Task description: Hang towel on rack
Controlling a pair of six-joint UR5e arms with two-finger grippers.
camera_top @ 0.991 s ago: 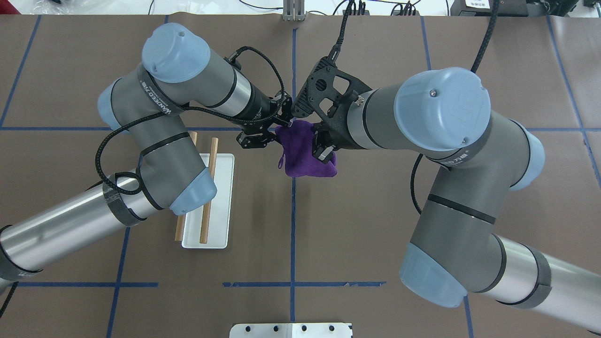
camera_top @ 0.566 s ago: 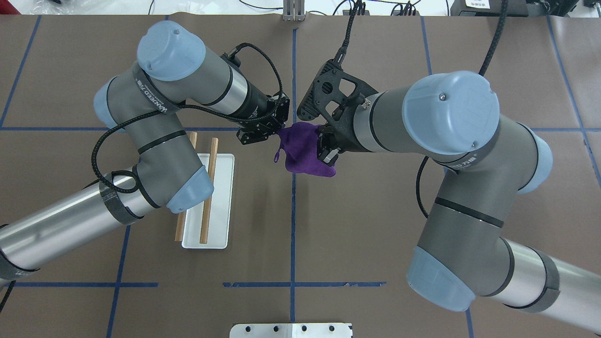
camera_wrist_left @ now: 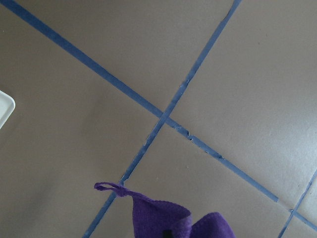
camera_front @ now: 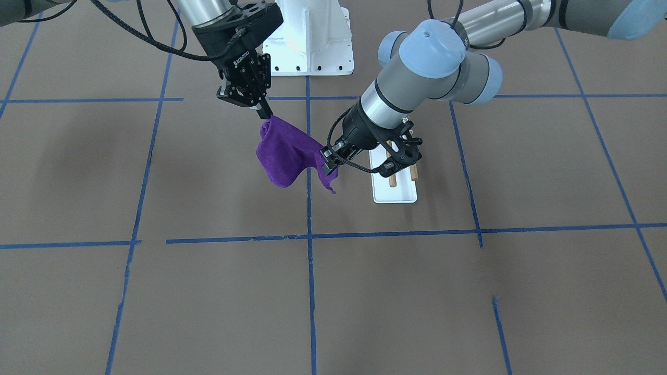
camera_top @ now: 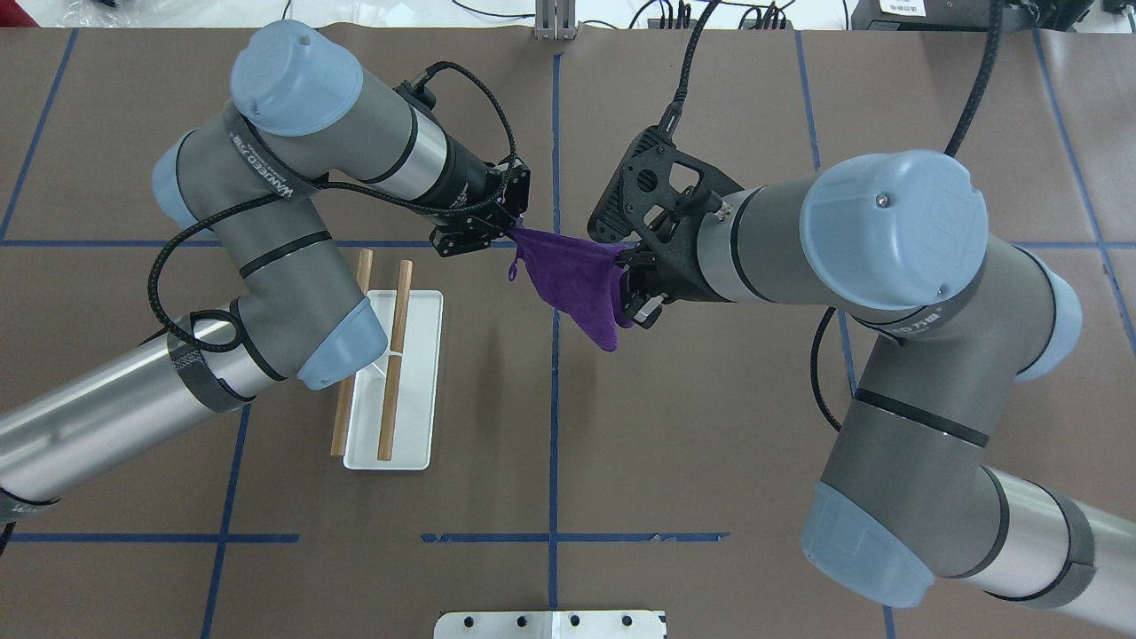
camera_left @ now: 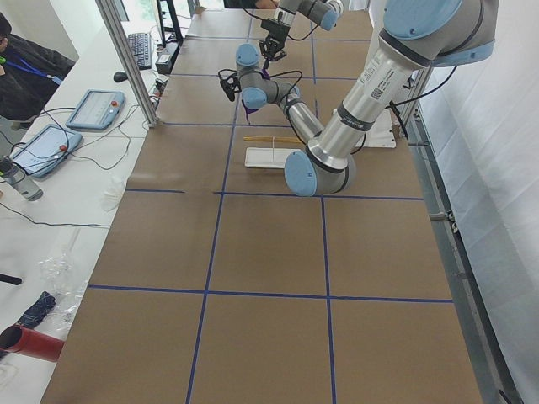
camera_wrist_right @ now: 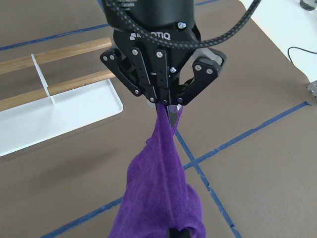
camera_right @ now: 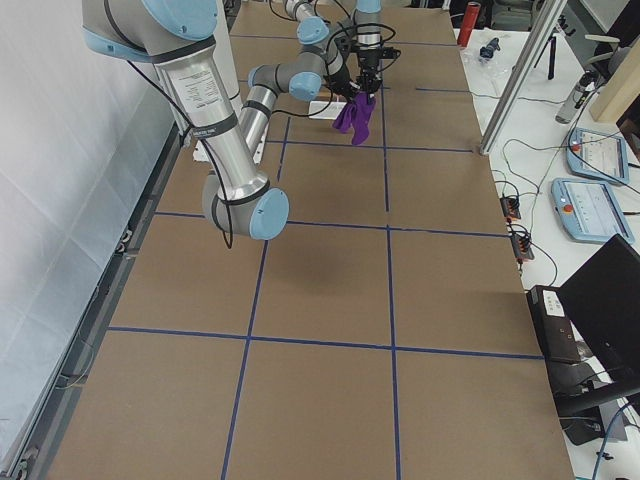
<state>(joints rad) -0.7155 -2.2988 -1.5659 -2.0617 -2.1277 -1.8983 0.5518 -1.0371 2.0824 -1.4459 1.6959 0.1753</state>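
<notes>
The left tool point(camera_top: 509, 232) is seen with its fingers pinched together on one upper corner of the towel point(camera_top: 577, 280). The right tool point(camera_top: 627, 263) is likewise closed tight on the opposite upper corner. In the right wrist view the left tool point(camera_wrist_right: 166, 102) is shown head-on, its fingertips meeting over a thin fold of purple cloth.

The towel point(camera_front: 284, 151) is held in the air between the two tools, off the surface point(camera_top: 710, 426). Its top edge is pulled into a nearly straight line. That long axis runs side to side across the overhead view, roughly at right angles to the dowels point(camera_top: 395, 355) of the rack point(camera_top: 417, 382). Below the taut edge the cloth hangs in a loose triangle whose tip points downward. The loop point(camera_top: 513, 268) dangles at the end held by the left tool.

The towel is placed over the central blue tape line point(camera_top: 554, 426), near where it crosses another. The rack stands on the robot's left side, apart from the towel, with a strip of brown surface showing between them. Its dowels are laid along the near-to-far direction over the white base plate point(camera_front: 394, 194). From overhead, part of the rack is covered by the elbow of the left arm point(camera_top: 293, 293). The far end of the rack lies near the left tool, and the surface's far edge lies beyond both tools.
</notes>
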